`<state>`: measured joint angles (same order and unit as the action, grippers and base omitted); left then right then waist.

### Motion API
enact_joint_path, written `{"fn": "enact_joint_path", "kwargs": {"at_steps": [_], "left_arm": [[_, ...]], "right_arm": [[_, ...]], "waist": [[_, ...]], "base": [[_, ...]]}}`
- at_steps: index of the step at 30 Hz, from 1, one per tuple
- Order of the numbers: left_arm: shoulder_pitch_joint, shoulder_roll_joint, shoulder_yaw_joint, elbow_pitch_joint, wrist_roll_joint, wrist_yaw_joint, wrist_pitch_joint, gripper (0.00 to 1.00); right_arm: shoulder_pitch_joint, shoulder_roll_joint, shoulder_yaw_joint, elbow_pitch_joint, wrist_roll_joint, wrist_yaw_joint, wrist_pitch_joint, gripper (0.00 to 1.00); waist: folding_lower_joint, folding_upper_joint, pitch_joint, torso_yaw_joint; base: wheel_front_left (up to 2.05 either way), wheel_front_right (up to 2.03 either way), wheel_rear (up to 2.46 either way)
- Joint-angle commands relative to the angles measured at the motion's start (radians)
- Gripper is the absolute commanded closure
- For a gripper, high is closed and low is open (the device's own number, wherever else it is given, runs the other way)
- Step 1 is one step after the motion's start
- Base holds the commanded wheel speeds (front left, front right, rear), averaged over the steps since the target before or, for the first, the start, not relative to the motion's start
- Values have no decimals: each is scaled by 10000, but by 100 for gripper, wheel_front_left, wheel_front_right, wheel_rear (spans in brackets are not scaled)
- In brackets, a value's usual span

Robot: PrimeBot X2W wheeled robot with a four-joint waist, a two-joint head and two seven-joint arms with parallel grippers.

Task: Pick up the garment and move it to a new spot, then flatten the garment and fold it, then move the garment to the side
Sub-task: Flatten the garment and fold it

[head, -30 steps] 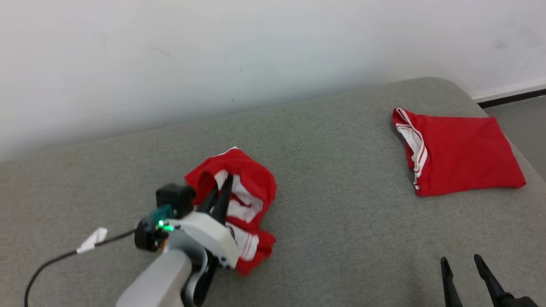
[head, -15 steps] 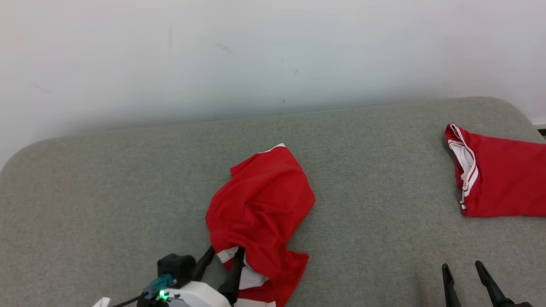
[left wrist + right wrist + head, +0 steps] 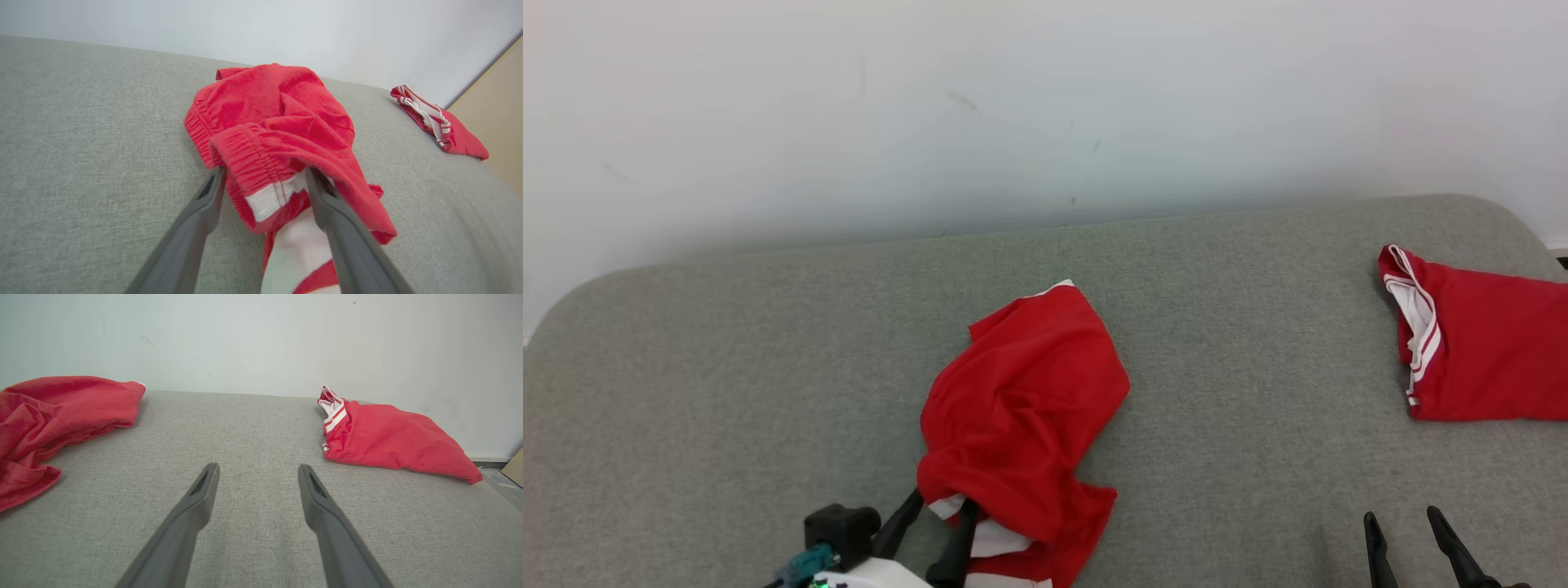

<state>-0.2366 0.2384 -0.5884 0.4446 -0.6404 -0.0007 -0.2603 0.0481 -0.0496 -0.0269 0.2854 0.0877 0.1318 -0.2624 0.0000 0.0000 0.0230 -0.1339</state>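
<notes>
Altogether two red garments [image 3: 1021,400] [image 3: 1482,359], two claws [image 3: 943,501] [image 3: 1401,516]

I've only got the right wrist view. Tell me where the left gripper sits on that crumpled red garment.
Observer: The left gripper is at the near end of the crumpled garment, jaws spread open.
Operator: Say what's between the fingers.
Observer: The bunched ribbed waistband, with a white striped patch just below it.
Operator: Report any cloth on the fingers.
Observer: Cloth lies over the tip of the finger on the left wrist view's right.
</notes>
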Motion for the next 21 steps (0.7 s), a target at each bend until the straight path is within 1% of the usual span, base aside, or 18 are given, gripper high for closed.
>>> {"fn": "enact_joint_path", "kwargs": {"at_steps": [1,5,8,13,14,15,16,19,21], "left_arm": [[82,58,4,-2,-19,-32,27,0],[-32,8,-7,63,-95,-46,74,0],[-126,-4,-35,70,-171,-159,110,0],[-438,192,-175,25,-49,-362,325,0],[-505,237,-215,11,-58,-427,446,13],[-567,281,-277,-17,-118,-529,646,60],[-651,351,-339,-85,-198,-645,868,100],[-972,653,-541,-418,-398,-898,1697,100],[-1320,936,-669,-764,-305,-992,2252,100]], "right_arm": [[-4,-19,1,5,-87,-23,-28,0],[-58,-17,21,-3,-100,-23,-28,0],[-81,-17,19,-33,-95,-23,-26,0],[-206,-17,68,-47,-48,-23,-28,0],[-234,-20,66,-50,-21,-23,-28,0],[-262,-17,74,-62,15,-23,-28,0],[-280,-17,99,-68,66,-23,-28,0],[-327,-19,157,-69,186,-23,-28,0],[-348,-15,195,-76,283,-23,-26,0]], "waist": [[0,0,11,-47],[0,0,47,-242],[0,0,102,-417],[0,0,208,-798],[0,0,229,-887],[0,0,257,-983],[0,0,287,-1087],[0,0,380,-1398],[0,0,437,-1597]], "base": [[0,0,0],[0,0,0],[0,0,0],[0,0,0],[0,0,0],[0,0,0],[0,0,0],[0,0,0],[0,0,0]]}}
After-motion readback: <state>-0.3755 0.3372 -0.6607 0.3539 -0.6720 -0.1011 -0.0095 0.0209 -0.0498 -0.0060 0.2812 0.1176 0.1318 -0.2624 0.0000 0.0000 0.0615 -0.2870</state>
